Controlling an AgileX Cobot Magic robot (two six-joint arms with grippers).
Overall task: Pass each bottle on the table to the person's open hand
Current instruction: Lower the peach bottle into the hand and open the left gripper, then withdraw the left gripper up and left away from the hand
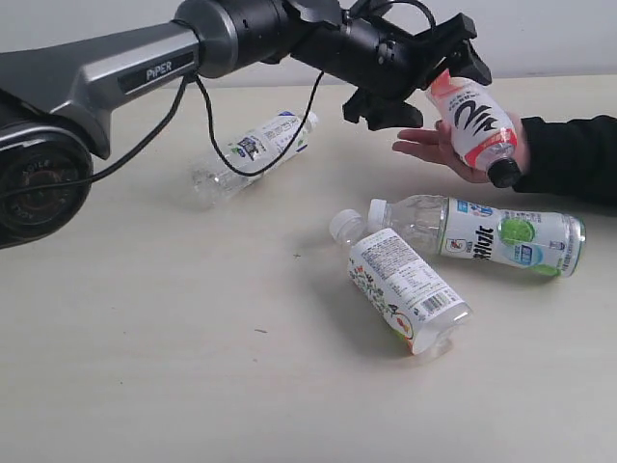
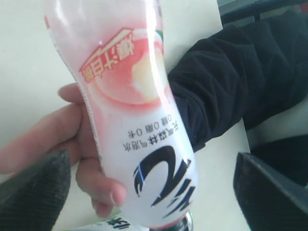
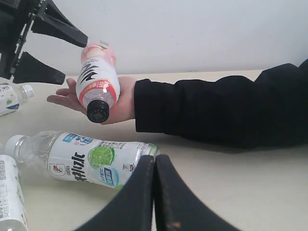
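Ext view: left gripper (image 1: pixel 431 82), jaws open near the pink bottle (image 1: pixel 472 123) lying on person's hand (image 1: pixel 429 149) at upper right, may knock it off when retracting; left wrist view: bottle sits loose on palm, could roll; right wrist view: right gripper (image 3: pixel 154 192) pressed shut, bottom center.

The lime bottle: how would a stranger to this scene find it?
On the pale table, find the person's black sleeve. The lime bottle lies on its side just in front of it, nearer the exterior camera. Unlike the text-covered bottle beside it, its label shows a green lime.
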